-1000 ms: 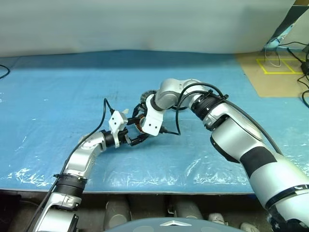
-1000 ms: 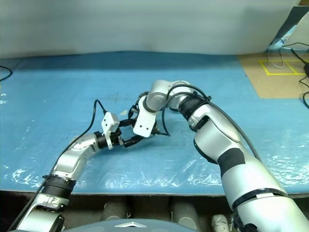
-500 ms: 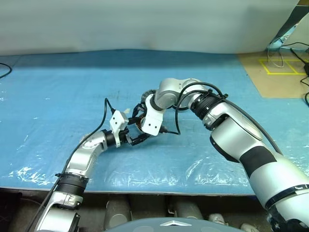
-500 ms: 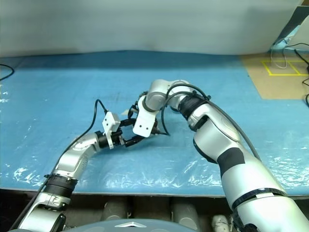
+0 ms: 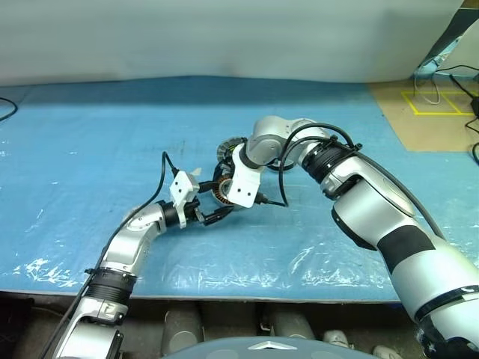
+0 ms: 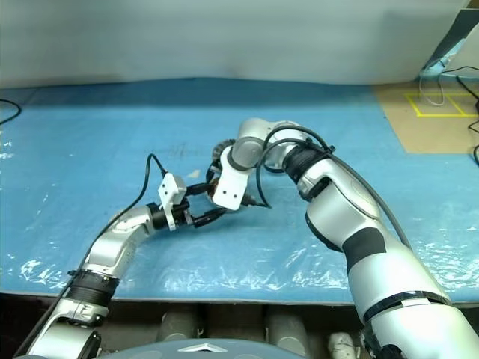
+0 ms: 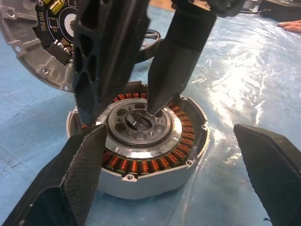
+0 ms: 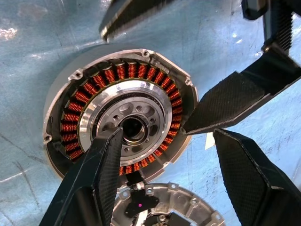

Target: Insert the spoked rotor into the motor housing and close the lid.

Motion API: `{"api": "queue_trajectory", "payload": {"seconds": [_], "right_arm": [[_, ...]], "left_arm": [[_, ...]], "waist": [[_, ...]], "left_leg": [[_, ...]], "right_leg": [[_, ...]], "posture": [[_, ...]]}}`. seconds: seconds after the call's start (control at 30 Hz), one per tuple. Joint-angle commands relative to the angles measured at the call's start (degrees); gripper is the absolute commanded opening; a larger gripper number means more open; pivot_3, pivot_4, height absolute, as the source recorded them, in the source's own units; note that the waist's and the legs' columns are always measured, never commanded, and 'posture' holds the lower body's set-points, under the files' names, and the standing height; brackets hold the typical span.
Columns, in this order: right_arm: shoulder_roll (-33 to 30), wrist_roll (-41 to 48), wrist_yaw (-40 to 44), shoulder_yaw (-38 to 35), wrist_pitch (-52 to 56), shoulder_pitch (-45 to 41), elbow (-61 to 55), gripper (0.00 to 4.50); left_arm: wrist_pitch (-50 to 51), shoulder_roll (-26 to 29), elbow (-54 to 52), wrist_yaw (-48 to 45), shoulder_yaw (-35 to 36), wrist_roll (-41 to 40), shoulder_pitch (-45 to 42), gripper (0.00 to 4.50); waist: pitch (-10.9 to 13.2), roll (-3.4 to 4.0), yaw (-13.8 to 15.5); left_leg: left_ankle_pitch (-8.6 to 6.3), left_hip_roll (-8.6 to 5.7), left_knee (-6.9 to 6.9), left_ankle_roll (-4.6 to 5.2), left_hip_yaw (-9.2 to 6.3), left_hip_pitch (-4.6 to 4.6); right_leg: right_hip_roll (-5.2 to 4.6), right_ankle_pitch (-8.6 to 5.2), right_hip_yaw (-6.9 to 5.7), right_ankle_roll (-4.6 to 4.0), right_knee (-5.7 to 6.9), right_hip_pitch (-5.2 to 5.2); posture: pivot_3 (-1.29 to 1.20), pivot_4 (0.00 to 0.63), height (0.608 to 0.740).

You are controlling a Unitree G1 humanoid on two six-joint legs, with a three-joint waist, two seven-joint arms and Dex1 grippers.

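Both claws open: left claw (image 7: 164, 179) brackets the housing (image 8: 120, 113) on the worktop (image 5: 90, 149); right claw (image 8: 164, 179) hovers above it. Lid (image 7: 37, 42) lies just behind. I judge the housing heavy, rigid; grip the outer wall, avoid windings.

Left pincer (image 5: 212, 210) level and spread wide; right pincer (image 7: 123, 109) angled down, parted

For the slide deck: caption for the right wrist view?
Open right gripper poised over the motor housing, hub seated inside the copper windings.
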Motion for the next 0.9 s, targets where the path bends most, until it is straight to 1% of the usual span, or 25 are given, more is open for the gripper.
{"api": "queue_trajectory", "payload": {"seconds": [0.03, 0.17, 0.23, 0.3, 0.37, 0.4, 0.47, 0.5, 0.53, 0.63, 0.7, 0.83, 0.9], "right_arm": [[0.1, 3.9, 0.9, -2.8, 1.2, -1.6, -1.8, 3.22], [-0.5, 13.3, 6.7, -6.7, 4.6, 0.7, -4.3, 3.22], [-1.6, 17.8, 9.7, -8.3, 7.1, 3.7, -6.7, 2.83], [-3.2, 21.0, 11.2, -10.2, 10.0, 7.2, -9.3, 2.29], [-4.5, 23.9, 12.7, -12.1, 14.3, 10.2, -11.8, 1.55], [-4.5, 26.7, 13.7, -13.8, 19.0, 12.0, -13.3, 1.24], [-4.3, 31.4, 15.0, -17.2, 28.1, 14.9, -16.2, 0.46], [-4.1, 33.3, 14.7, -19.1, 32.9, 15.9, -17.2, 0.16], [-4.1, 34.8, 14.2, -20.8, 37.4, 16.8, -18.1, 0.04], [-5.1, 39.0, 14.4, -24.6, 49.5, 21.0, -23.6, 0.04], [-5.1, 41.2, 13.0, -26.5, 56.1, 24.2, -27.7, 0.04], [-5.3, 40.1, 10.2, -26.0, 60.0, 29.8, -32.8, 0.04], [-4.7, 41.5, 9.7, -26.3, 64.2, 32.0, -35.2, 0.04]], "left_arm": [[0.0, 0.2, 0.3, -0.4, 0.1, 0.1, -0.1, 4.5], [-0.4, 1.3, 1.8, -1.2, 1.5, -0.4, -0.8, 4.5], [-0.7, 1.9, 2.7, -1.5, 2.5, -0.8, -1.3, 4.5], [-0.7, 2.4, 2.7, -1.5, 3.2, -1.0, -1.2, 4.5], [-0.5, 2.9, 2.4, -1.5, 3.9, -1.2, -1.0, 4.5], [-0.4, 3.2, 2.2, -1.5, 4.2, -1.3, -0.8, 4.5], [-0.1, 3.7, 1.6, -1.6, 4.8, -1.6, -0.6, 4.5], [0.1, 3.9, 1.3, -1.6, 5.2, -1.8, -0.7, 4.5], [0.5, 4.1, 0.9, -1.4, 5.4, -2.0, -0.8, 4.5], [2.1, 4.7, -0.9, -1.5, 5.8, -3.0, -1.1, 4.5], [3.1, 5.2, -2.0, -2.0, 6.0, -3.6, -1.1, 4.5], [3.8, 6.3, -2.3, -2.9, 6.1, -4.2, -1.2, 4.5], [4.2, 6.6, -2.2, -3.4, 6.1, -4.5, -1.5, 4.5]], "waist": [[0.0, 0.0, 0.0], [0.0, 0.0, 0.0], [0.0, -0.01, 0.1], [0.0, -0.02, 0.2], [0.0, -0.03, 0.4], [0.0, -0.04, 0.4], [0.1, -0.05, 0.5], [0.1, -0.05, 0.4], [0.1, -0.05, 0.4], [0.1, -0.05, 0.7], [0.1, -0.06, 1.1], [0.1, -0.05, 1.7], [0.1, -0.05, 1.6]], "left_leg": [[0.0, 0.0, 0.0, 0.0, 0.0, 0.0], [0.0, 0.01, 0.0, 0.01, 0.0, -0.01], [0.04, 0.01, 0.0, 0.07, 0.0, -0.01], [0.06, 0.0, 0.01, 0.11, 0.0, -0.02], [0.08, 0.0, 0.03, 0.16, -0.01, -0.08], [0.07, -0.01, 0.05, 0.2, -0.01, -0.11], [0.06, -0.01, 0.06, 0.22, -0.01, -0.14], [0.06, -0.02, 0.06, 0.22, -0.01, -0.13], [0.06, -0.02, 0.05, 0.22, -0.01, -0.11], [0.06, 0.0, 0.03, 0.21, -0.01, -0.09], [0.05, -0.01, 0.02, 0.2, -0.01, -0.09], [0.05, -0.02, -0.04, 0.19, -0.01, -0.11], [0.02, -0.02, -0.04, 0.13, -0.01, -0.11]], "right_leg": [[0.0, 0.0, 0.0, 0.0, 0.0, 0.0], [0.0, 0.0, 0.0, 0.0, 0.0, -0.01], [0.02, 0.0, -0.01, 0.0, 0.01, -0.01], [0.02, 0.0, -0.02, 0.0, 0.0, 0.0], [0.01, 0.0, -0.03, 0.0, -0.02, 0.0], [0.01, 0.0, -0.03, 0.0, -0.03, -0.01], [0.01, 0.0, -0.04, 0.0, -0.05, -0.02], [0.02, 0.0, -0.04, 0.0, -0.05, -0.03], [0.04, 0.0, -0.04, 0.0, -0.04, -0.03], [0.12, 0.0, -0.06, -0.01, -0.03, -0.04], [0.11, 0.0, -0.06, -0.01, -0.07, -0.03], [0.11, 0.0, -0.07, 0.0, -0.15, -0.04], [0.1, 0.0, -0.07, 0.0, -0.17, -0.04]], "posture": [[0.0, 0.15, 0.74], [0.0, 0.15, 0.74], [0.0, 0.15, 0.74], [0.0, 0.15, 0.74], [0.0, 0.15, 0.74], [0.0, 0.15, 0.74], [0.0, 0.15, 0.74], [0.0, 0.15, 0.74], [0.0, 0.15, 0.74], [0.0, 0.15, 0.74], [0.0, 0.15, 0.74], [0.0, 0.15, 0.74], [0.0, 0.15, 0.74]]}}
